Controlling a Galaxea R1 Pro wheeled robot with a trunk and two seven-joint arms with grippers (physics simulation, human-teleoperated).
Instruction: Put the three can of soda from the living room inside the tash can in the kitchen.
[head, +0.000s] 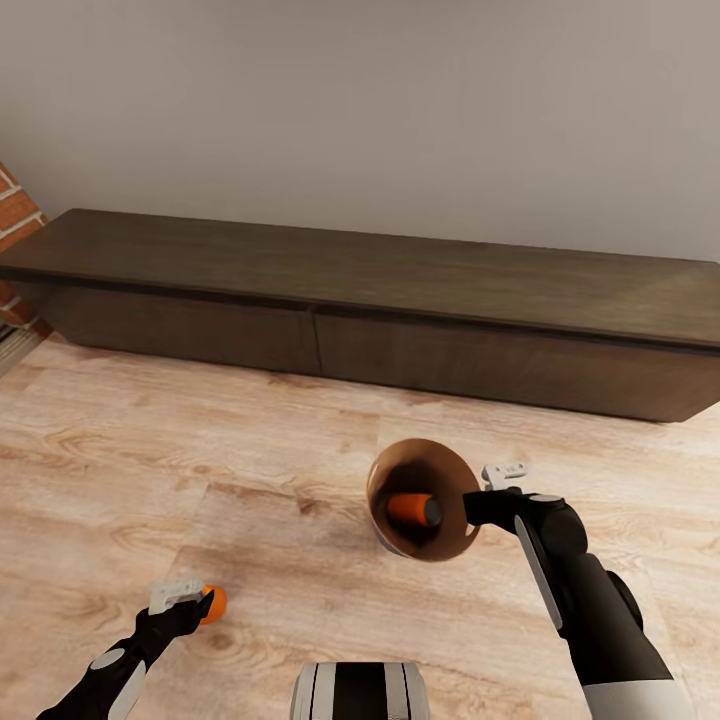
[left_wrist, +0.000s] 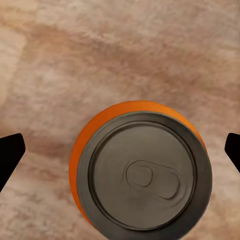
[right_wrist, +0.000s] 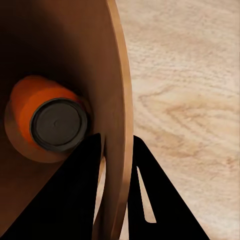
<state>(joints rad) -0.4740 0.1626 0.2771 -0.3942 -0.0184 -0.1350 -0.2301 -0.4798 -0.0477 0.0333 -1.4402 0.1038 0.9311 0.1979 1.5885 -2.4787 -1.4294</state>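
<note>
Light wood planks run up to a low dark cabinet (head: 400, 330). Over them the left gripper (head: 190, 598) hangs spread above an upright orange can (left_wrist: 142, 170) on the floor. It should sink straight down, centred, before closing. The right gripper (head: 487, 497) pinches the rim of the tilted bin (head: 395, 470), where another orange can (right_wrist: 47, 117) already lies.
</note>
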